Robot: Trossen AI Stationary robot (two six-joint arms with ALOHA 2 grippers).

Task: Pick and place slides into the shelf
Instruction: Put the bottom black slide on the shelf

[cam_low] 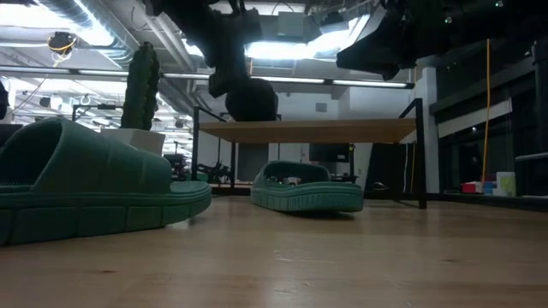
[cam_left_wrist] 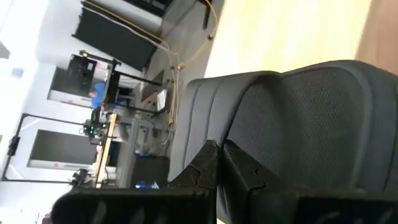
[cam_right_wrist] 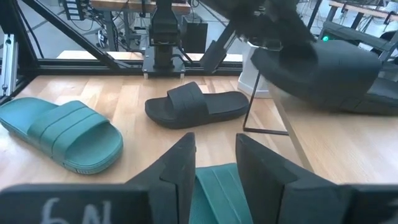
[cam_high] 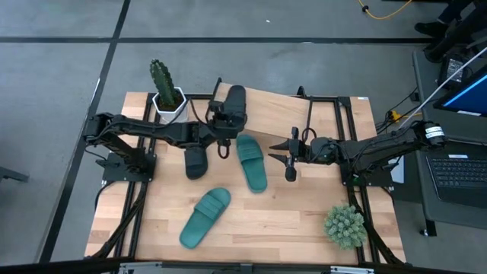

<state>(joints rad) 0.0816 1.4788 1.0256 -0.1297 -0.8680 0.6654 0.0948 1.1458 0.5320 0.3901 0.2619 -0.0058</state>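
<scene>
My left gripper point(cam_high: 222, 116) is shut on a black slide point(cam_high: 234, 102) and holds it above the left end of the shelf point(cam_high: 308, 113), a light board on thin black legs. The low view shows that slide point(cam_low: 252, 98) just over the board point(cam_low: 308, 130). A second black slide point(cam_high: 196, 160) lies sole-down on the table beside two teal slides point(cam_high: 251, 162) point(cam_high: 204, 218). My right gripper point(cam_high: 290, 158) is open, just right of the nearer-centre teal slide point(cam_right_wrist: 217, 186), and touches nothing. My left gripper point(cam_left_wrist: 221, 148) has its two fingers closed together at the edge of the black slide's ribbed strap point(cam_left_wrist: 212, 115); the fingertips themselves hide the exact spot. The fingers reach in from the table's left, nearly level. The slide is lifted clear of the table and the shelf.
A cactus in a white pot point(cam_high: 164, 91) stands at the far left, close to my left arm. A spiky green plant point(cam_high: 345, 226) sits at the near right corner. The near middle of the tabletop point(cam_high: 281, 228) is bare wood. A laptop point(cam_high: 456, 171) lies beyond the right edge.
</scene>
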